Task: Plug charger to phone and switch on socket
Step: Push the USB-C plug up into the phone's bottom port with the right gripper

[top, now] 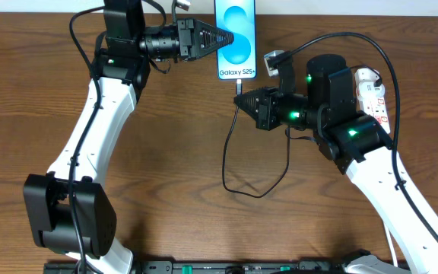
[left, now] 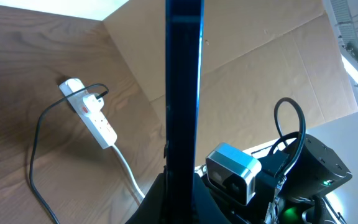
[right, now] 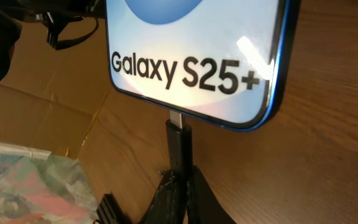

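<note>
Two grippers were on the phone [top: 236, 34] and its plug, up at 12 o'clock on the table [top: 166, 152]. The left gripper [top: 220, 38], reaching in from 9 o'clock, was clamped on its edge, I'd guess to brace it against the push; the right gripper [top: 240, 94], at the phone's 6 o'clock, was pinching the plug of the charger [right: 180, 146] right at the port, with the slack looping off toward 6; a bit of silver tip [right: 176, 118] showed in the right wrist view, so probably not fully seated; the socket [top: 372, 91] sat at 3 o'clock, half hidden behind the right arm; couldn't read its switches; the left fingers were mostly cut off in the left wrist view.
</note>
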{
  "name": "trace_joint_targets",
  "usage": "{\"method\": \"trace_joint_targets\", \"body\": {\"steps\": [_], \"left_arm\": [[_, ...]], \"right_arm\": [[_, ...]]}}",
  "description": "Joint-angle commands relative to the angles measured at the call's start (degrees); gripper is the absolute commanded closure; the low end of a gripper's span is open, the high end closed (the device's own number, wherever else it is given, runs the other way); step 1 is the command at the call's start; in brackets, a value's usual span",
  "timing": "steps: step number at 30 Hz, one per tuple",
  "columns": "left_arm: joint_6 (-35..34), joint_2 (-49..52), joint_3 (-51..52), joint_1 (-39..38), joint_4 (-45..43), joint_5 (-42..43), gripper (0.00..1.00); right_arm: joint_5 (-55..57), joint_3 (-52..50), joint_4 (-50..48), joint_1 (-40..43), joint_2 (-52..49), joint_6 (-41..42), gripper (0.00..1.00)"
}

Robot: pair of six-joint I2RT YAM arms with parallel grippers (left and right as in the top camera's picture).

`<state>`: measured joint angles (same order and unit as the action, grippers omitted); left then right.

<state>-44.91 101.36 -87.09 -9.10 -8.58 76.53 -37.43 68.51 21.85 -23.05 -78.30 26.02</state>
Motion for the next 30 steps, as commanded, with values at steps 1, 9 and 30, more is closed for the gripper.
{"method": "trace_joint_targets", "body": {"steps": [1,9,30], "left_arm": [[1.4,-1.4,-1.2,0.1,-0.5,1.5,0.93],[1.4,-1.4,-1.2,0.1,-0.5,2.7,0.93],[1.2,-1.4,-1.2,0.1,-0.5,4.1,0.93]], "right_arm": [[0.0,1.6,-0.2,0.3,1.1,-0.8,0.99],[-0.2,1.6,-0.2,0.3,1.1,0.3,0.99],[-1.6,1.6,-1.3,0.3,1.1,2.3,0.99]]}}
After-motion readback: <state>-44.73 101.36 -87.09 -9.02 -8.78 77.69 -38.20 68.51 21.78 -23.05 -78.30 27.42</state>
